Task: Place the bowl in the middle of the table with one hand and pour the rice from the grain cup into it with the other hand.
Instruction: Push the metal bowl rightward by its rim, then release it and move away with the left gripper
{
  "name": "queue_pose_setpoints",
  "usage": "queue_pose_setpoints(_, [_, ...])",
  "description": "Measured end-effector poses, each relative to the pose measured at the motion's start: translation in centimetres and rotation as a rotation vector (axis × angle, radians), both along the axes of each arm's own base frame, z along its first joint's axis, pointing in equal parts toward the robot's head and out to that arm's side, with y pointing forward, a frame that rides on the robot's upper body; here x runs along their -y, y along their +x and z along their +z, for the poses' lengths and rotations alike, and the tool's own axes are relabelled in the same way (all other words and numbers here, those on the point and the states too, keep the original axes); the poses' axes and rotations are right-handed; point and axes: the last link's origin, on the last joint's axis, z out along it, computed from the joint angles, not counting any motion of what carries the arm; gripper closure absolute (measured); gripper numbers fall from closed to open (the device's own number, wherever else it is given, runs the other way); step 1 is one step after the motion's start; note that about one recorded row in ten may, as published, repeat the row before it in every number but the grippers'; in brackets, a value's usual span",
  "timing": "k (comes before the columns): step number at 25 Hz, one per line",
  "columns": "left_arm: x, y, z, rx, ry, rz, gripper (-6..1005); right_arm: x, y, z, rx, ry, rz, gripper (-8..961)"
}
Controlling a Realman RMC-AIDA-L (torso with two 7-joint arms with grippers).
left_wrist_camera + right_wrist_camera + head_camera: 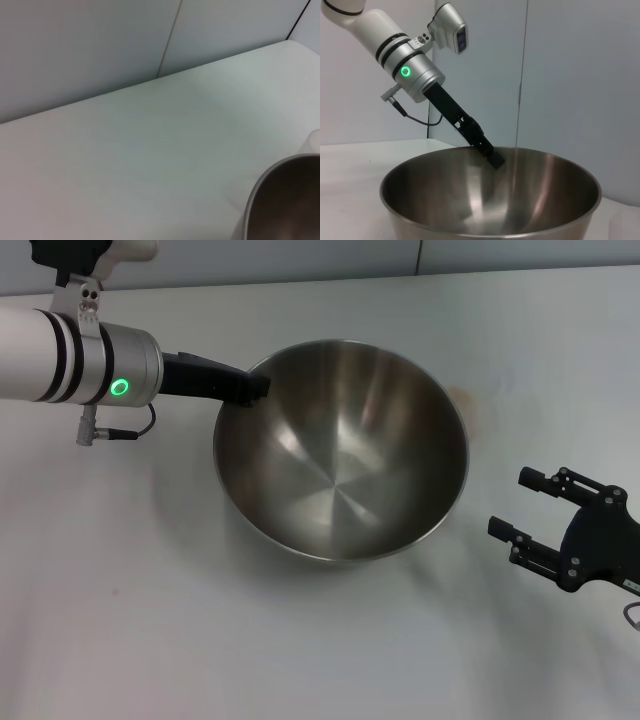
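Note:
The bowl (340, 450), wide, shiny and empty, stands on the white table (150, 590) near its middle. My left gripper (255, 388) reaches in from the left and is shut on the bowl's far-left rim. In the right wrist view one black finger (492, 156) hangs inside the bowl's rim (490, 200). The left wrist view shows only a bit of the bowl's edge (285, 200). My right gripper (507, 500) is open and empty, low over the table to the right of the bowl, apart from it. The white grain cup stands beside the bowl.
A grey panelled wall (300, 260) runs along the table's far edge. Something faintly brownish shows in the grain cup just right of the bowl. Bare tabletop lies in front of and left of the bowl.

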Motion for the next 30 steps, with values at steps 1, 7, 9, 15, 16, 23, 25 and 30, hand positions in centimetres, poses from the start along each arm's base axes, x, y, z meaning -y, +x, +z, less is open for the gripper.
queue_pose_setpoints(1, [0.0,-0.01,0.0,0.0,0.0,0.0,960,0.0,0.0,0.0,0.0,0.0,0.0,291])
queue_pose_setpoints(7, [0.03,-0.09,-0.04,0.0,0.0,0.002,960,-0.02,0.05,-0.01,0.004,0.0,-0.002,291])
queue_pose_setpoints(9, [0.05,-0.13,-0.06,0.0,-0.001,0.004,960,-0.04,0.04,-0.04,0.006,-0.004,0.0,292])
queue_pose_setpoints(15, [0.15,-0.26,-0.14,-0.003,-0.003,0.003,959,-0.01,0.06,-0.06,0.011,-0.001,0.003,291])
queue_pose_setpoints(16, [0.15,-0.26,-0.15,-0.005,-0.004,0.0,959,0.0,0.07,-0.04,0.011,0.0,0.003,291])
queue_pose_setpoints(23, [0.34,-0.31,-0.16,0.043,0.006,-0.021,959,0.05,0.07,0.01,0.009,0.005,0.004,290])
queue_pose_setpoints(25, [0.53,-0.13,-0.02,0.084,0.012,-0.059,926,0.06,0.05,-0.01,0.007,0.004,0.004,290])
queue_pose_setpoints(30, [0.67,-0.12,0.1,0.103,0.012,-0.074,844,0.06,0.03,-0.03,0.006,0.004,0.005,289])
